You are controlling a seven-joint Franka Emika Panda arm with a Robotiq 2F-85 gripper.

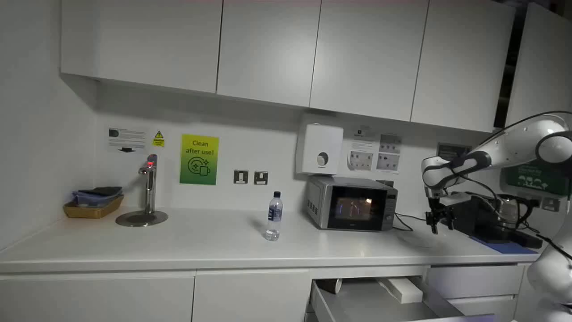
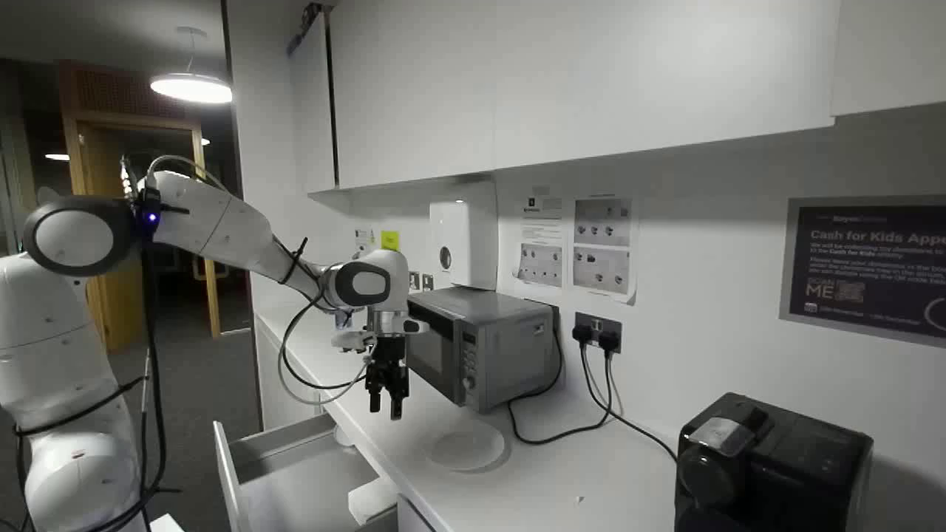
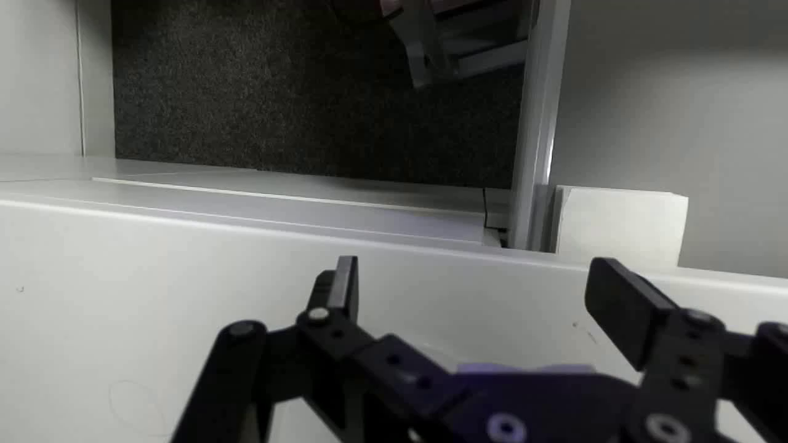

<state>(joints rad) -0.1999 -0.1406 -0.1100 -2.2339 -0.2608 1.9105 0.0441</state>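
Note:
My gripper (image 1: 441, 228) hangs fingers-down above the white counter, right of the microwave (image 1: 353, 203), and holds nothing. In an exterior view the gripper (image 2: 386, 411) is left of a round white plate (image 2: 467, 445) lying on the worktop. In the wrist view the gripper (image 3: 474, 264) has its fingers wide apart, bare counter (image 3: 184, 295) visible between them. Below the counter edge a drawer (image 2: 295, 480) stands pulled out. Inside it are a white box (image 1: 404, 290) and, at its left back corner, a cup (image 1: 330, 285). The gripper's body hides part of the counter in the wrist view.
A clear bottle (image 1: 274, 217) stands mid-counter; a tap (image 1: 150, 183) and basket (image 1: 91, 209) are farther left. A black coffee machine (image 2: 768, 465) and cables (image 2: 562, 428) lie right of the microwave. Upper cabinets (image 1: 366, 53) overhang the counter; a dispenser (image 1: 321, 147) hangs beneath.

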